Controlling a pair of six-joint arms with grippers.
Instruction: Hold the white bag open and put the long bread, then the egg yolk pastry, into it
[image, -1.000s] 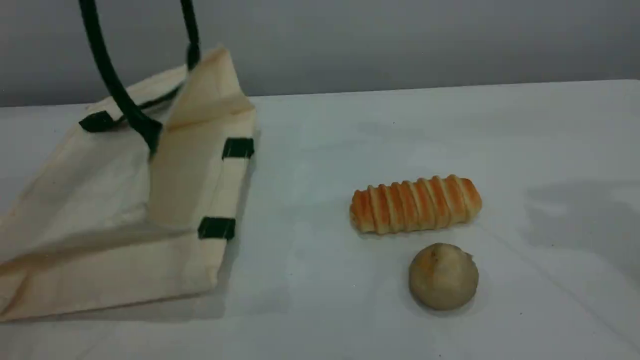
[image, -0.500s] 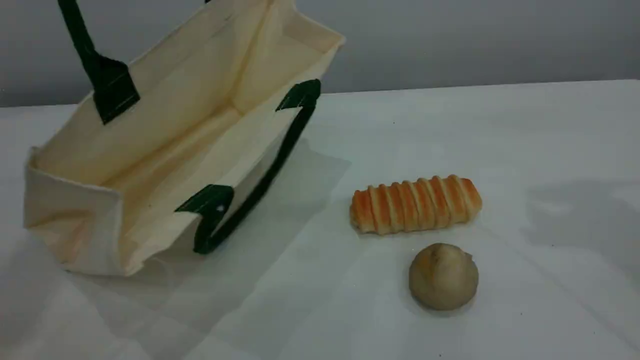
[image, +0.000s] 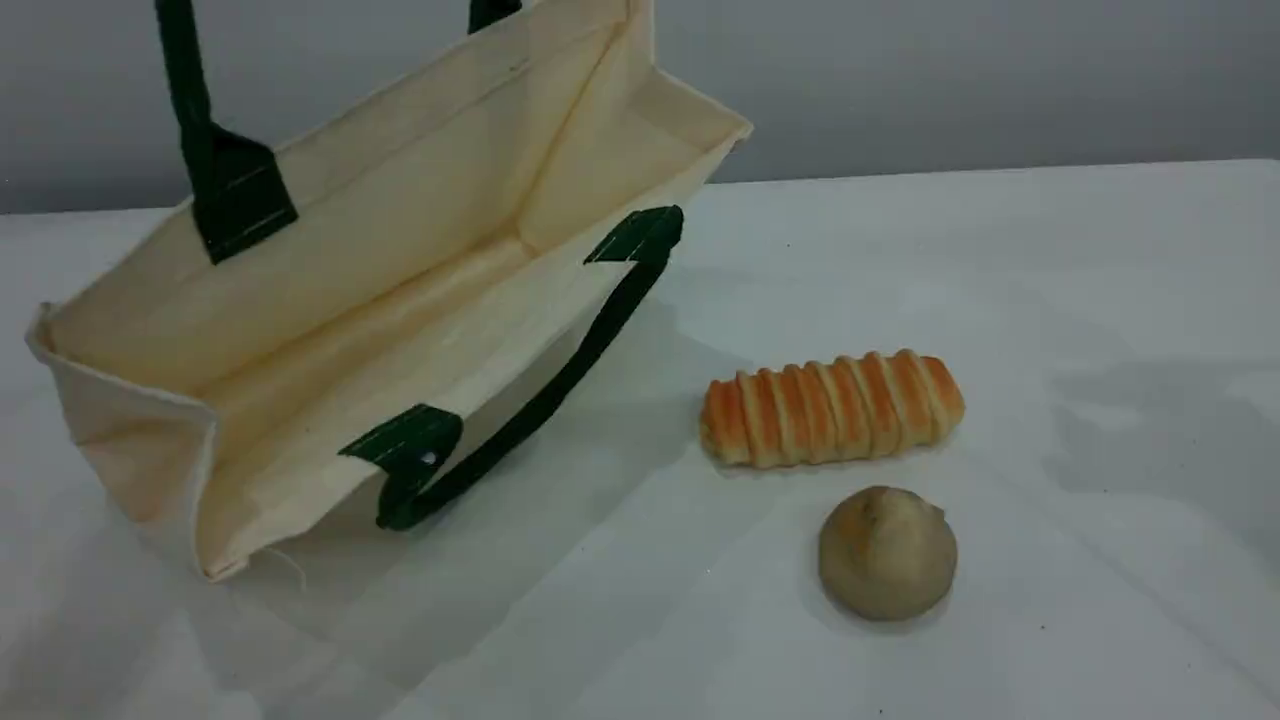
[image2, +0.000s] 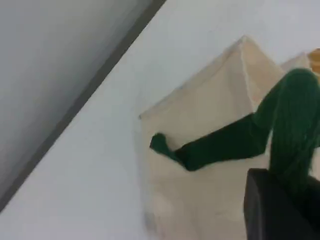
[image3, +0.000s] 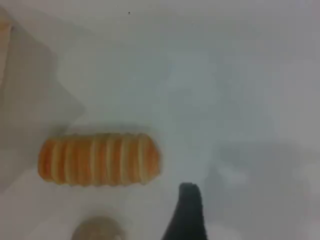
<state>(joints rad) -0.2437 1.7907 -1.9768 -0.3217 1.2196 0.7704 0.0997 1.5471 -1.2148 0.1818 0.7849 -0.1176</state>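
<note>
White bag (image: 330, 300) held open by left tool (image2: 280, 210), clamped on far green handle (image2: 295, 125). Next: lower right tool (image3: 187, 215), spread wide and empty, onto long bread (image: 830, 408).

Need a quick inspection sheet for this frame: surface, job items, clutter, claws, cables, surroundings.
Surface: white table, bare apart from the job's things.
White bag: mouth open toward the camera, far green handle pulled up out of frame, near handle hanging slack against the bag's side; nothing visible inside.
Long bread: on the table, right of the bag, untouched.
Egg yolk pastry: on the table, in front of the bread, apart from it.
Clutter: nothing seen.
Left claw: shut on the far handle.
Right claw: open, above the table beside the bread, empty.
Cables: nothing seen.
Surroundings: plain grey wall.
</note>
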